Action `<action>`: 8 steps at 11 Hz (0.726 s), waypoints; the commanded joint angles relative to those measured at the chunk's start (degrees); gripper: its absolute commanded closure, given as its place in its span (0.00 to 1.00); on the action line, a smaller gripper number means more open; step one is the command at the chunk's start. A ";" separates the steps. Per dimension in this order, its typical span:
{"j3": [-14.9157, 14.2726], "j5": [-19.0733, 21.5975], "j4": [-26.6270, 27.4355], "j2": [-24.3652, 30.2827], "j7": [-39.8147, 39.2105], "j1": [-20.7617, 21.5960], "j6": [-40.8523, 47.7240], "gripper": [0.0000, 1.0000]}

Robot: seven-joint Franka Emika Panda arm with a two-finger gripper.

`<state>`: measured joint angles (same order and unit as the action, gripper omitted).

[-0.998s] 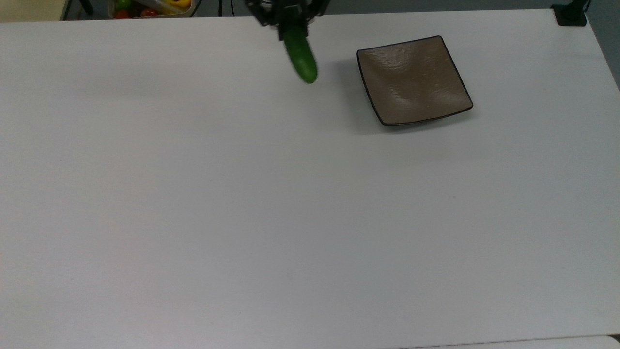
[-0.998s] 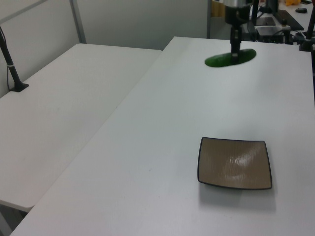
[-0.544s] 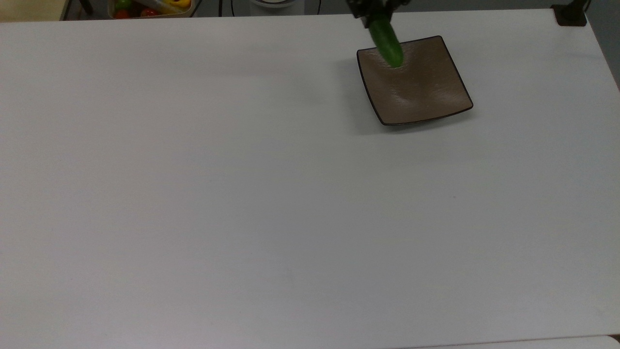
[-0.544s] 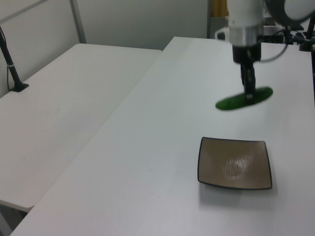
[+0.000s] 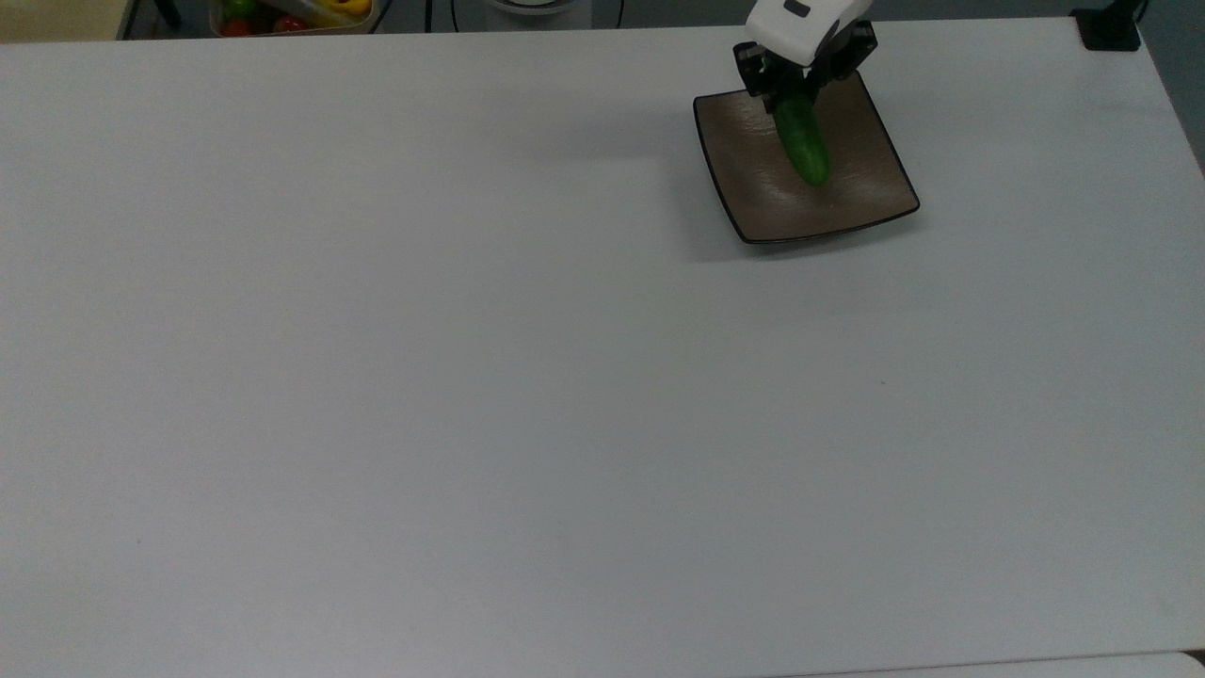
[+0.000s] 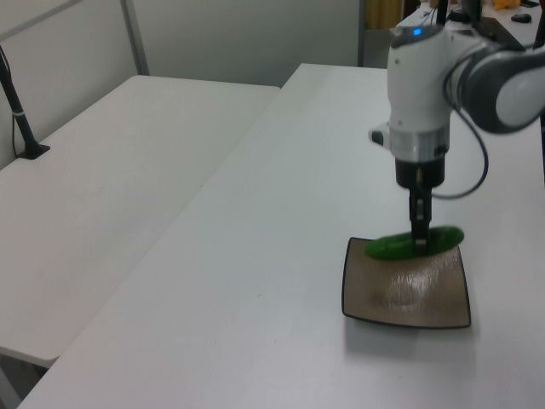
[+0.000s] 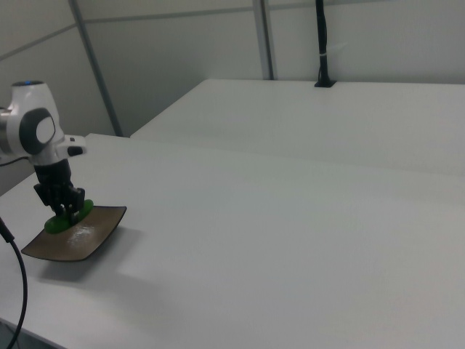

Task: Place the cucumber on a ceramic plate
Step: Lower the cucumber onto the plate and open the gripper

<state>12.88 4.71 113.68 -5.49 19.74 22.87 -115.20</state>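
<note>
- We read no writing, brand or label anywhere
- We see the gripper (image 5: 795, 92) clamped on the cucumber (image 5: 803, 146), holding it over the plate (image 5: 847, 202); we cannot tell if the cucumber touches the plate
- In the top view the plate sits toward 1 o'clock on the table (image 5: 471, 377)
- The arm (image 6: 421, 94) hides the cucumber's far end in the top view
- A bin (image 5: 292, 17) at 11 o'clock is cut off by the top view's edge

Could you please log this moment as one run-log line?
gripper: shut on cucumber | cucumber: over ceramic plate | release: pending
</note>
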 commanded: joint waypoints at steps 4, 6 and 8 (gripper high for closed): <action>2.24 -1.19 7.08 -3.03 6.63 1.13 -16.89 0.84; 2.24 -2.16 7.00 -3.56 6.63 1.13 -16.99 0.66; 2.24 -2.25 6.56 -3.47 6.80 1.04 -16.38 0.04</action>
<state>15.20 3.65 119.96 -9.06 25.08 23.60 -130.56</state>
